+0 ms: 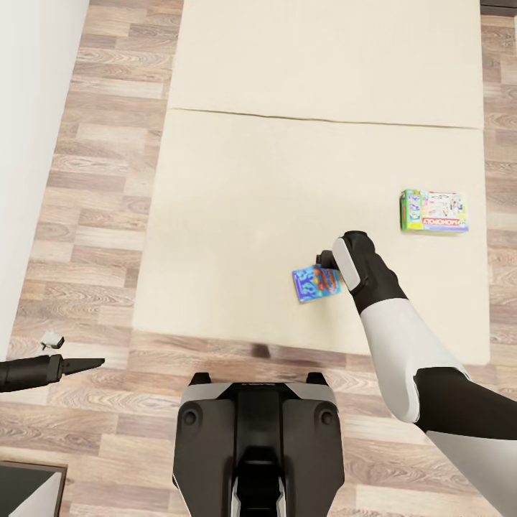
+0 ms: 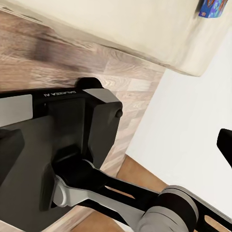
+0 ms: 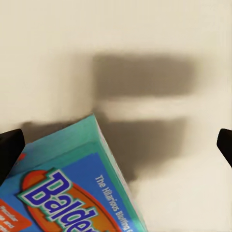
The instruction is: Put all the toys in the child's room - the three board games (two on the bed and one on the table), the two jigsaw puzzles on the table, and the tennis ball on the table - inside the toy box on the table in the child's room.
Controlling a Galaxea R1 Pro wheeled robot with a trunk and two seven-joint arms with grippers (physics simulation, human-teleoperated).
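**Two board games on the bed, right gripper over the blue one**

Two board games lie flat on the beige mattress of the bed [image 1: 237, 215]. The blue board game [image 1: 316, 283] sits near the foot edge of the mattress, its long axis running roughly across the bed, slightly tilted so the end toward the robot's right is a little farther from the robot. The green and white board game [image 1: 434, 211] lies farther up the mattress, near the bed's right edge and well apart from the blue one; its long axis also runs across the bed, almost square to the mattress edge.

The right gripper [image 1: 327, 260] reaches over the mattress and hangs just above the blue box's right end, largely hidden behind the wrist in the head view. In the right wrist view the blue box [image 3: 72, 188] fills the lower corner, skewed to the gripper's line, with one dark fingertip [image 3: 9, 150] at each side edge of the picture, spread wide and touching nothing; the box lies partly between them, nearer one finger, its shadow and the gripper's cast on the mattress [image 3: 145, 58].

The left gripper [image 1: 86, 365] is held out over the wooden floor [image 1: 93, 215] to the robot's left, away from the bed, its fingers spread wide apart with nothing in them.
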